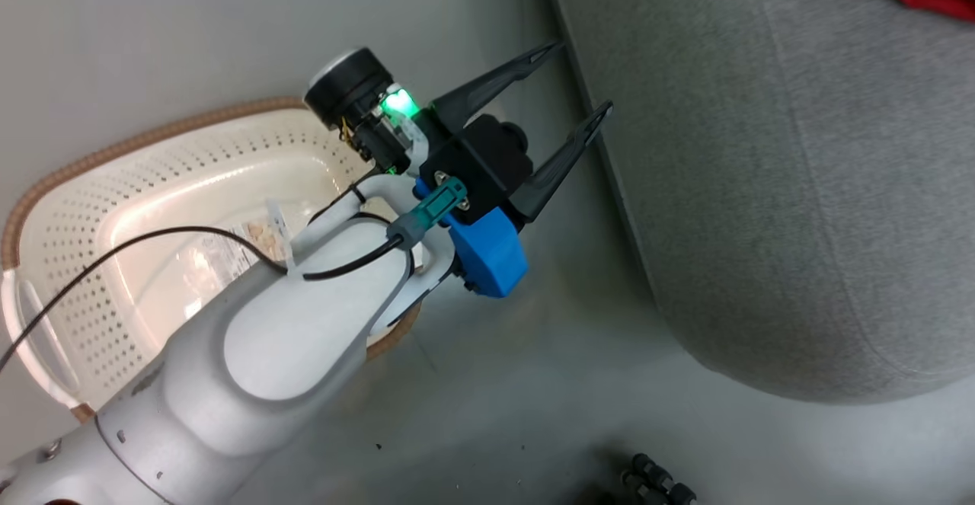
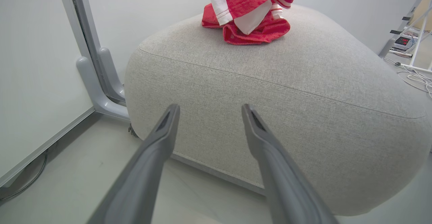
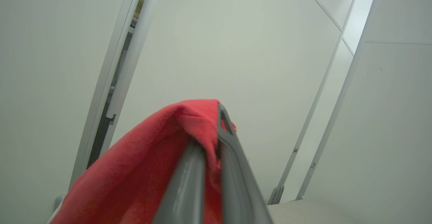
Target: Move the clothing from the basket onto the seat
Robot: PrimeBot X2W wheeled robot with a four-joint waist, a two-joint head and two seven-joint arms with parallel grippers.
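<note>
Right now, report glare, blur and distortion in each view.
Head view: glare washes out the basket inside; a green light glows beside the left tool. Left wrist view: wide-angle bending bows the seat; that tool's fingers look soft. Right wrist view: the right tool and the clothing it grips are blurred, the wall panels sharp.

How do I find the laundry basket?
Find the big grey seat. On the floor to its left in the head view, partly behind the robot's pale arm, sits the basket. It's cream plastic with little holes and a brown woven-look rim.
</note>
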